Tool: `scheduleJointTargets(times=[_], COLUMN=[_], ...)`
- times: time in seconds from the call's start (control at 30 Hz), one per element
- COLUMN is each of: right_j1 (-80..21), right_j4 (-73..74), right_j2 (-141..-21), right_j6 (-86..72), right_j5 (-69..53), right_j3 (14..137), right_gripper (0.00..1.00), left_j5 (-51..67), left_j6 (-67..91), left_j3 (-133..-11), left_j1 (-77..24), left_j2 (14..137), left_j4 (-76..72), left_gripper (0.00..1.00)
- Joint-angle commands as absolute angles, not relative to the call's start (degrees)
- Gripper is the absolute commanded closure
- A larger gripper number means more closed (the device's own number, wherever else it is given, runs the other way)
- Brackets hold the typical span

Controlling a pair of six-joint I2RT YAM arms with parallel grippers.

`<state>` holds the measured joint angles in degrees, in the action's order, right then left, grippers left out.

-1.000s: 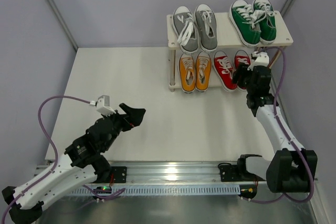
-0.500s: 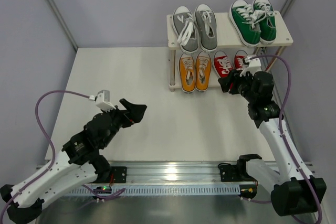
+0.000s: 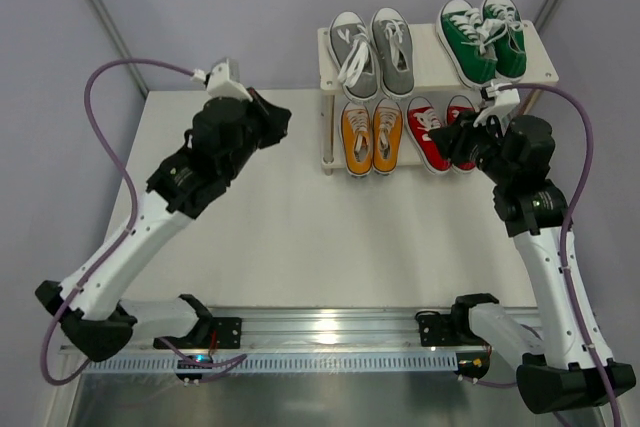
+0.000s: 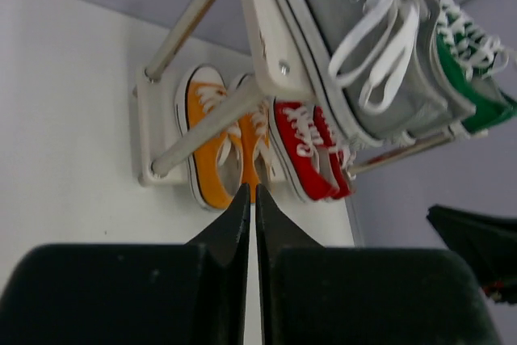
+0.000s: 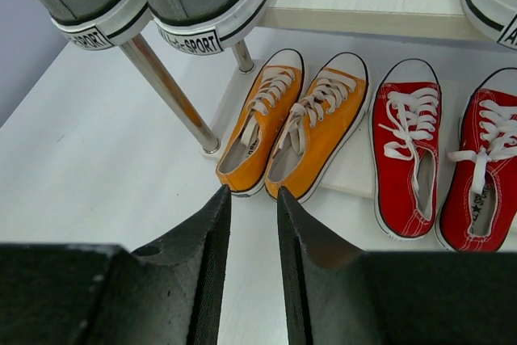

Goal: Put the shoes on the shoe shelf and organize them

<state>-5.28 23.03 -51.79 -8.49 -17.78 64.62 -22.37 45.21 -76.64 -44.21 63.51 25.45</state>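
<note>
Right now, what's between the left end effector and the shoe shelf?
Just bare white table. In the top view nothing else sits between the left end effector and the shoe shelf.

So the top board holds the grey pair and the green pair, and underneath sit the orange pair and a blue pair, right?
Almost. The pair next to the orange pair on the lower level is red, not blue: it is the red pair. The grey pair and the green pair do sit on the top board. The top external view shows all four.
</note>
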Motion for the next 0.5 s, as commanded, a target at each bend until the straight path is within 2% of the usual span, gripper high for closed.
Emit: scheduleJointTargets(times=[0.0,0.17,0.3,0.47], right_j1=[-5.54,-5.45,-5.45,-5.45], right_j4=[27.95,26.28,26.11,25.05], right_j2=[-53.97,-51.95,-50.72,-49.05], right_j6=[-8.35,-9.05,-10.28,-12.13], right_j5=[-18.19,-18.63,-19.07,-20.56], right_j3=[68.03,65.75,64.16,61.0], right_gripper=[0.69,0.69,0.69,0.7], left_j5=[-16.63,-10.73,-6.95,-3.26], left_j6=[43.15,43.68,44.64,45.44], left_j3=[-91.03,-102.03,-109.49,-112.23], left_j1=[-37.81,-31.74,-31.29,-31.29], left_j2=[73.52,82.78,89.9,96.4], left_j4=[28.3,23.48,22.33,20.13], left_gripper=[1.0,1.0,1.0,1.0])
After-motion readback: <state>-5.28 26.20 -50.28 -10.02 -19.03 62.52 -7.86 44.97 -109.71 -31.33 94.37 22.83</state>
